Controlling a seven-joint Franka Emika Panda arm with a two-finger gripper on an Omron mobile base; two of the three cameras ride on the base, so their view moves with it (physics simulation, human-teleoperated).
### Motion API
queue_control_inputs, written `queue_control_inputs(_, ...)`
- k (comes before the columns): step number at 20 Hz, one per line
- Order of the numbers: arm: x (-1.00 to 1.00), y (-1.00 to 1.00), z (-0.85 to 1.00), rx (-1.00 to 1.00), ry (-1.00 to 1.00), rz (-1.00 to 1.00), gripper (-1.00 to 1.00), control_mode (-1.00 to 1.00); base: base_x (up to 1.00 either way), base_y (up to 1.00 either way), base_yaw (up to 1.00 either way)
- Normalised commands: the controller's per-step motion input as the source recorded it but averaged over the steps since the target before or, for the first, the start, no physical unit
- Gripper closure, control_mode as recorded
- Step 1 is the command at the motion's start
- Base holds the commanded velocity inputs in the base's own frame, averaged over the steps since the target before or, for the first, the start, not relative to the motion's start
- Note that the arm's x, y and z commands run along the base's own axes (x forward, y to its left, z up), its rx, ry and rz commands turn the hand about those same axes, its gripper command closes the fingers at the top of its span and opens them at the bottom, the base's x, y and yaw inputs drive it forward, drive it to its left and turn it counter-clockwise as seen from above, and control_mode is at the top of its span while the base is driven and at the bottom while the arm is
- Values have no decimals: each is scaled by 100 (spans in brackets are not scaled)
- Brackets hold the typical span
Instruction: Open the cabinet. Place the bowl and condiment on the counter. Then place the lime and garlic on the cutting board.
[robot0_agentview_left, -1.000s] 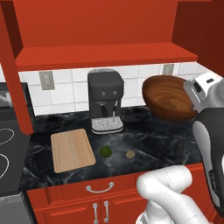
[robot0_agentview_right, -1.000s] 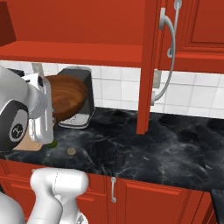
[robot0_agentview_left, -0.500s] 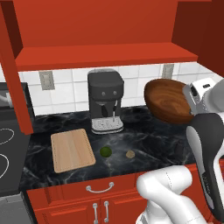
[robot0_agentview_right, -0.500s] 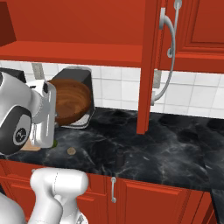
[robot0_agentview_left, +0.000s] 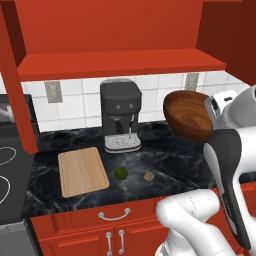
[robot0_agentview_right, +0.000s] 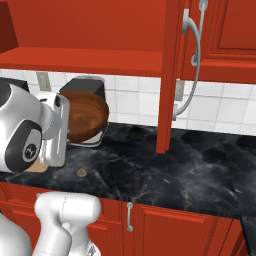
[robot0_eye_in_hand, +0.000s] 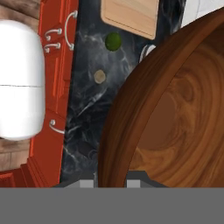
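My gripper (robot0_eye_in_hand: 109, 181) is shut on the rim of the bowl (robot0_agentview_left: 187, 115), a wide dark brown wooden one held tilted in the air above the right part of the counter (robot0_agentview_left: 165, 155). In the right base view the bowl (robot0_agentview_right: 87, 112) hangs in front of the coffee machine. The cabinet (robot0_agentview_left: 120, 62) stands open, its door (robot0_agentview_right: 170, 75) swung out. The lime (robot0_agentview_left: 120, 173) and garlic (robot0_agentview_left: 148, 176) lie on the counter just right of the cutting board (robot0_agentview_left: 82, 171). A small dark cylinder, probably the condiment (robot0_agentview_right: 136, 179), stands near the counter's front edge.
A black coffee machine (robot0_agentview_left: 120, 115) stands against the tiled wall behind the board. A stove (robot0_agentview_left: 5, 175) adjoins the counter on the left. Red lower cabinets (robot0_agentview_right: 165, 225) run under the counter. My own white arm (robot0_agentview_left: 225, 170) blocks the right side of the left base view.
The hand with the bowl has shifted slightly and sunk a little, and the forearm has swung with it. The grip on the rim is unchanged; lime, garlic and board have not moved.
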Motion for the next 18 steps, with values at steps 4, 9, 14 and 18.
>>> queue_control_inputs(4,17,-6,-9,0,0,-4,100,-100,0,0,0)
queue_control_inputs(9,17,-10,-5,0,0,-5,100,-100,0,0,0)
queue_control_inputs(14,20,-9,-2,0,0,-4,100,-100,0,0,0)
queue_control_inputs(18,22,-7,-7,0,0,-4,100,-100,0,0,0)
